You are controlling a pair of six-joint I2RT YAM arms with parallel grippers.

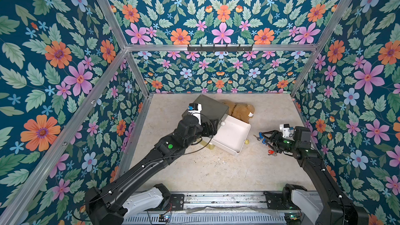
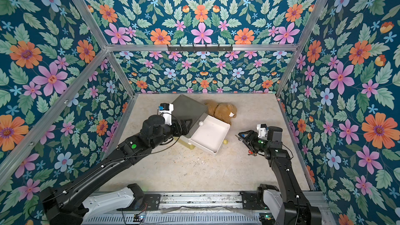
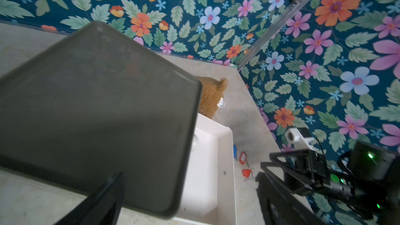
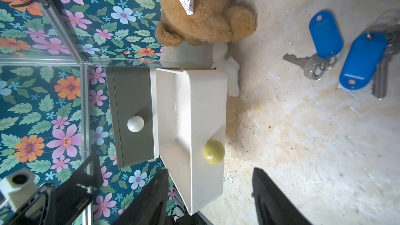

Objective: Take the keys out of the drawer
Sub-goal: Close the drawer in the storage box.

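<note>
Top views: I have the grey cabinet [image 1: 211, 107] at the far side of the table [image 1: 216, 169], its white drawer [image 1: 245, 136] pulled out and a bear [image 1: 240, 110] just behind. The keys [image 1: 257, 137] lie on the table outside the drawer, between it and my right gripper [image 1: 265, 140]. The blue keys [image 1: 262, 138] are at its fingertips and a red key [image 1: 270, 152] is just beside its body. My left gripper [image 2: 184, 127] sits at the cabinet's near edge, one finger over the top.

Left wrist: the cabinet top fills much of the left half of the view. One finger [image 3: 104, 200] shows over it and the other [image 3: 277, 202] stands well apart past the drawer, so the jaws are open and I see nothing clamped. Beyond the drawer rim, a blue key [image 3: 234, 151] and two red keys [image 3: 243, 158] [image 3: 246, 173] rest on the table.

Right wrist: my fingers [image 4: 151, 198] are spread wide with bare table between them, so the jaws are open and hold nothing. Ahead, two blue-tagged keys [image 4: 325, 34] [image 4: 363, 61] lie just beside each other on the table. The open drawer has a yellow knob [image 4: 213, 152]; the shut one above it has a white knob [image 4: 135, 124].
</note>
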